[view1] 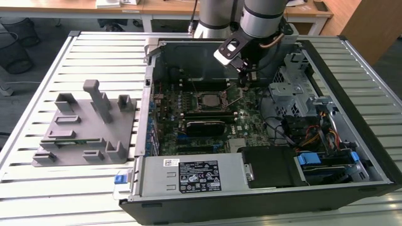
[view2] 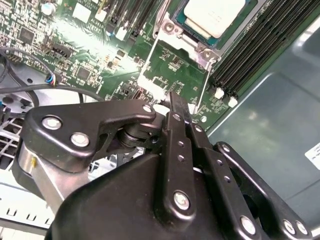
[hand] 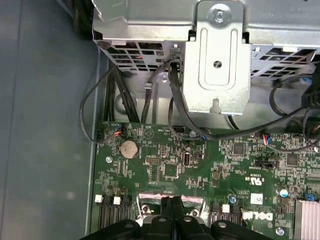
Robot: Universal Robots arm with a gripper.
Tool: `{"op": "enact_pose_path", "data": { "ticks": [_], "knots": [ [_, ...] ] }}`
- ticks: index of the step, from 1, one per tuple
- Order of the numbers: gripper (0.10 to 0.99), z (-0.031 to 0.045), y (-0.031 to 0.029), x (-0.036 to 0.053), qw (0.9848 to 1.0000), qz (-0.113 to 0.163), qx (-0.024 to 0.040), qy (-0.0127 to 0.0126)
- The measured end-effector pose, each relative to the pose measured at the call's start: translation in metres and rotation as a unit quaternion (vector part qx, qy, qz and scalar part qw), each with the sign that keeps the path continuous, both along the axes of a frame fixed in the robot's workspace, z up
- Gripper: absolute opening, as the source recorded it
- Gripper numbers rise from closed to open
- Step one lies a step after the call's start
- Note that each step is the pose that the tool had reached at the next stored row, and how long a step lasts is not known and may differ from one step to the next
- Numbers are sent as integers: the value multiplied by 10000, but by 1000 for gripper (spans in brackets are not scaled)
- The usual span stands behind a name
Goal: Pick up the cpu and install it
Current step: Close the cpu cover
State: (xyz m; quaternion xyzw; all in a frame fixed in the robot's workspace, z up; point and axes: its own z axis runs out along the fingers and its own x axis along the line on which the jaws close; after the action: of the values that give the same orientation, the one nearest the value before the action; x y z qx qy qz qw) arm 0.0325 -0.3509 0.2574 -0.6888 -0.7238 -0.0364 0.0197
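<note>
Table (view1: pixel 75 188): white slatted bench carrying the open computer case (view1: pixel 251 209), which is laid on its side so the motherboard (view1: pixel 207 136) faces up for reach.
Fixture block (view1: pixel 88 127): grey, just beside the case on the exterior view's left.
cpu (view2: pixel 215 15): seated in its socket with its silvery top uncovered; the metal load plate (view2: pixel 172 70) lies open toward the gripper.
Gripper (view2: pixel 176 102): fingers pressed together with nothing seen between them, tip low at the plate's free edge, probably to work it.
Desks (view1: pixel 163 7): beyond the arm.

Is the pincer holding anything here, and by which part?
Nothing: the pincer is shut with nothing between its fingers; the cpu lies in its socket.
</note>
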Motion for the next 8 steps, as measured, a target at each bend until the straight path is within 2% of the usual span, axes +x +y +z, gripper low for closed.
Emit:
{"op": "enact_pose_path", "data": {
  "ticks": [8],
  "knots": [
    [106, -10, 24, 77, 10000, -1, -28, 0]
  ]
}}
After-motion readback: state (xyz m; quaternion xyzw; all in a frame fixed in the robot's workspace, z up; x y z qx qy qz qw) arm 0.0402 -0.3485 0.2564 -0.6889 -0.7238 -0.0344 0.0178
